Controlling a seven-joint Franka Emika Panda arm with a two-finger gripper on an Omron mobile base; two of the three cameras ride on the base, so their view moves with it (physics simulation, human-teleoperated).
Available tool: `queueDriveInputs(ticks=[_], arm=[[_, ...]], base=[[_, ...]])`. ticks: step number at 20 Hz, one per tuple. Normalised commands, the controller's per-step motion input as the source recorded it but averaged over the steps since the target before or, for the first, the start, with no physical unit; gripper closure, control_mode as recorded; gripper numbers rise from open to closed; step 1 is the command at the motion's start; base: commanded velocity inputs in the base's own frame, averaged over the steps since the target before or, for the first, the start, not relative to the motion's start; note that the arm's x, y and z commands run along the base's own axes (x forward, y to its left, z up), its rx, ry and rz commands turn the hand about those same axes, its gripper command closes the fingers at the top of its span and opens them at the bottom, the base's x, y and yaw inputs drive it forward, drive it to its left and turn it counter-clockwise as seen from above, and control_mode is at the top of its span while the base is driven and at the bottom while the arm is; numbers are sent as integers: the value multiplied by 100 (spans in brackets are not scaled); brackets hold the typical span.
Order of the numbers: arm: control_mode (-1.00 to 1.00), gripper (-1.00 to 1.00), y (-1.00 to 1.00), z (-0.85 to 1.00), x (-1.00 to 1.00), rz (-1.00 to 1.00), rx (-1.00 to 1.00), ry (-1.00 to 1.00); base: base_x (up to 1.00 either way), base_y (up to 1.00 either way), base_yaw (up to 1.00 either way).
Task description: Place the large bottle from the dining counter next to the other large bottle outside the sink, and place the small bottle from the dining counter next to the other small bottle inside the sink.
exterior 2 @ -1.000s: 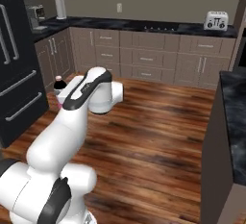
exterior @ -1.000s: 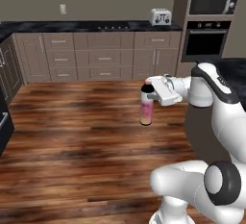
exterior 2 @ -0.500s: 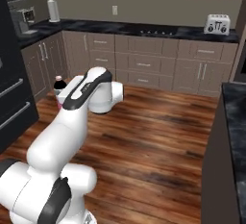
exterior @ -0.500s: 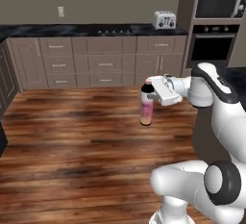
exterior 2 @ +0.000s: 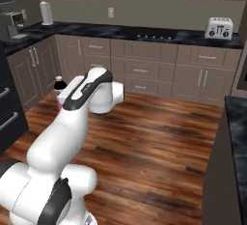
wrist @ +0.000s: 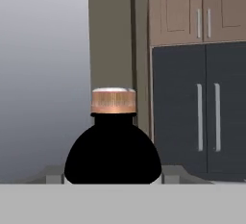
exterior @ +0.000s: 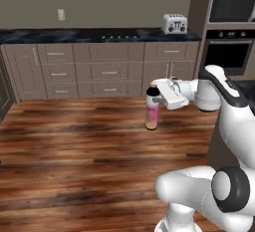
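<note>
Pincer (exterior: 158,96) clamped on pink bottle (exterior: 152,110), which I carry upright over the wood floor (exterior: 74,146), far from any table. Risk: bottle slips if base jolts.

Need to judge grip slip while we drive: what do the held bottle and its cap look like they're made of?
The bottle looks like smooth glossy plastic or glass: a black shoulder above a pink-to-yellow lower body; which of the two I can't tell. Its cap looks like ribbed copper-toned metal or metallised plastic, with fine vertical ridges. The gripper clasps the upper body.
</note>
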Motion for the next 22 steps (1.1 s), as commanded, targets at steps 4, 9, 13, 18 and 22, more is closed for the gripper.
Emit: queueDriveInputs(ticks=[4, 9, 13, 18, 22], arm=[[100, 100, 0, 0, 0, 0, 0, 0], [100, 100, 0, 0, 0, 0, 0, 0], [100, 100, 0, 0, 0, 0, 0, 0], [100, 100, 0, 0, 0, 0, 0, 0], [100, 100, 0, 0, 0, 0, 0, 0]], base=[[67, 10, 0], [67, 10, 0], [67, 11, 0], [68, 10, 0], [68, 8, 0]])
